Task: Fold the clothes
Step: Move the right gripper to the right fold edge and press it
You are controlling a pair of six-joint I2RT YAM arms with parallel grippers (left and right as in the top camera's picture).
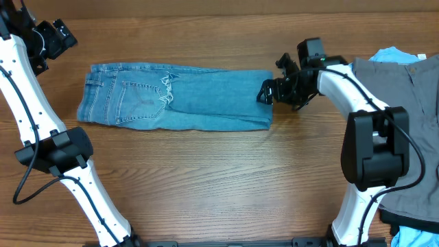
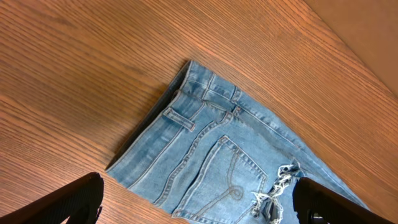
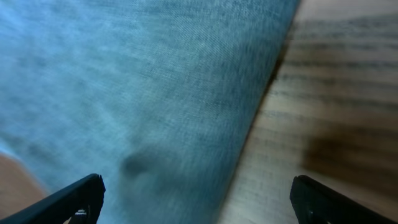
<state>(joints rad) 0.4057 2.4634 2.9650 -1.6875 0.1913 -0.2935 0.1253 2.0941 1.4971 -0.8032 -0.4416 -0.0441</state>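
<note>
the left arm [image 1: 26, 103] and the right arm [image 1: 343, 86] are smooth white tubes joined by big black blocks. a thin black cable [image 1: 20, 184] loops beside each arm. the ends are black too.

I am looking at the faded light-blue jeans [image 1: 178, 96] lying flat and lengthwise on the table [image 1: 206, 185]. They are doubled over, with the waistband sitting at my left and the folded edge at my right. Their frayed hems [image 2: 273, 186] are resting just beside the back pocket [image 2: 227, 177], which is facing up. At my far right the grey trousers [image 1: 411, 123] are spreading out, partly covering a bright-blue garment [image 1: 394, 53].
</note>
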